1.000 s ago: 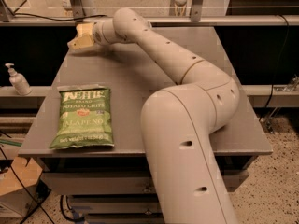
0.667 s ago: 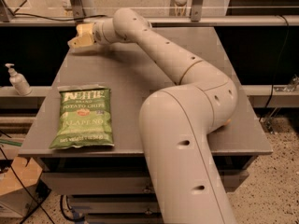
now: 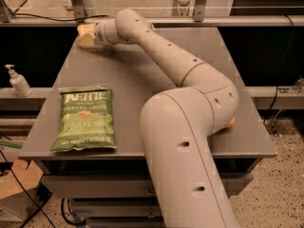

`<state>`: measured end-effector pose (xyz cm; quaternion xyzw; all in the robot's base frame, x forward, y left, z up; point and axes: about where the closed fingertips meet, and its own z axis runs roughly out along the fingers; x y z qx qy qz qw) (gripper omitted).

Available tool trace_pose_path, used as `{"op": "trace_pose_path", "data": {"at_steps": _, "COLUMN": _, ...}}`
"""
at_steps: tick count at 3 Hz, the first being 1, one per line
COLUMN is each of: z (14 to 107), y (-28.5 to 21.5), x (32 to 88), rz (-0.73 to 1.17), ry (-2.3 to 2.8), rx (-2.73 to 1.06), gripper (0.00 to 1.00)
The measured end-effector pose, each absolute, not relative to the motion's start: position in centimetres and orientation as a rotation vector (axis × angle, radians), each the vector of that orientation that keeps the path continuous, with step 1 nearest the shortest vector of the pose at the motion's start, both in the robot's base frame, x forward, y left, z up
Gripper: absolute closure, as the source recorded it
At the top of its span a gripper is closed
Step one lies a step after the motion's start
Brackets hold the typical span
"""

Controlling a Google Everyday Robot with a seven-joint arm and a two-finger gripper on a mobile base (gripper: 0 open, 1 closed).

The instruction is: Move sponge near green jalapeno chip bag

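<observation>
The green jalapeno chip bag (image 3: 85,120) lies flat near the front left corner of the grey table (image 3: 142,80). My arm reaches across the table to its far left corner. There my gripper (image 3: 85,36) sits low over the tabletop, far behind the bag. The gripper's end is pale yellow. I cannot tell a sponge apart from it, so the sponge is either hidden at the gripper or out of view.
A bit of a round orange fruit (image 3: 231,122) peeks out from behind my arm at the table's right edge. A white pump bottle (image 3: 18,81) stands on a ledge left of the table. A rail with metal posts (image 3: 78,1) runs behind the table.
The gripper's pale yellow end has partly closed and stays in about the same place at the far left corner. The chip bag has not moved.
</observation>
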<state>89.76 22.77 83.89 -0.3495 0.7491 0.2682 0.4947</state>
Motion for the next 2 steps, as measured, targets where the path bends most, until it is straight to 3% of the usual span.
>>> {"op": "trace_pose_path", "data": {"at_steps": 2, "z": 83.46, "y": 21.86, "x": 89.91, "rz": 0.651, "ry": 1.824, "rx": -0.793, "gripper": 0.87}}
